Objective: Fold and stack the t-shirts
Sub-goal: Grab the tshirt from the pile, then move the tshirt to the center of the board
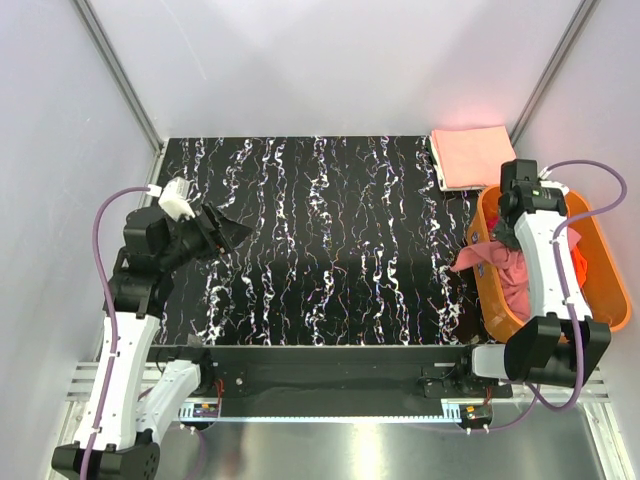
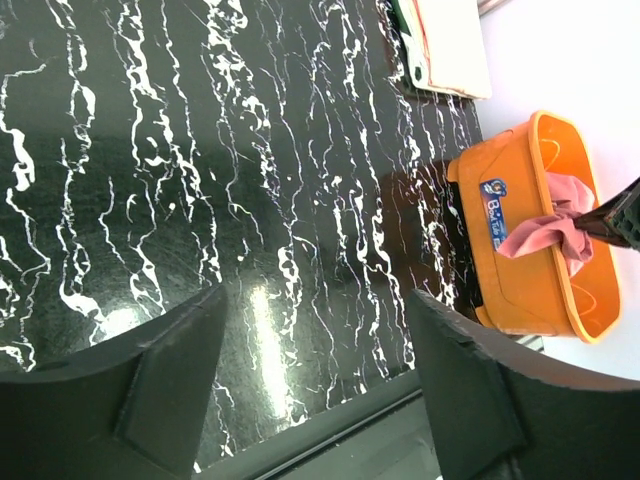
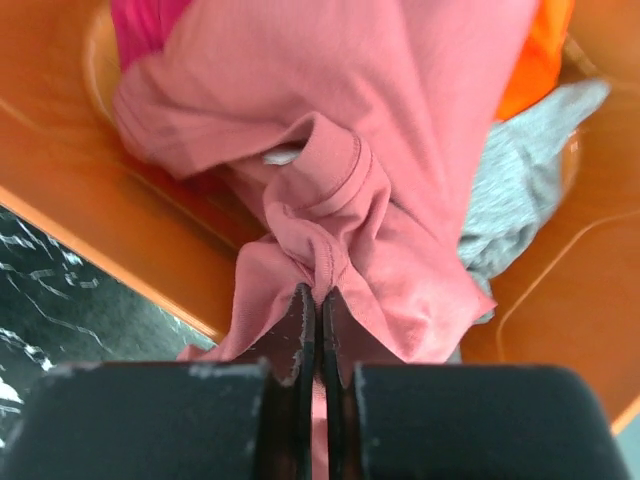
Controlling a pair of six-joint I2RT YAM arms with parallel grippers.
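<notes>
Right fingers (image 3: 298,340) pinched tight on one salmon-pink cloth t-shirt (image 3: 400,150), bunched over the rigid orange plastic basket (image 3: 90,210). Under it: one magenta shirt (image 3: 145,25), one bright orange shirt (image 3: 535,60), one grey shirt (image 3: 520,190). One folded peach-pink shirt (image 1: 472,155) lies at the far right corner of the black marbled table (image 1: 330,230). Left fingers (image 2: 165,390) spread wide, empty, above table. Blue label (image 2: 495,210) on basket: unreadable.
</notes>
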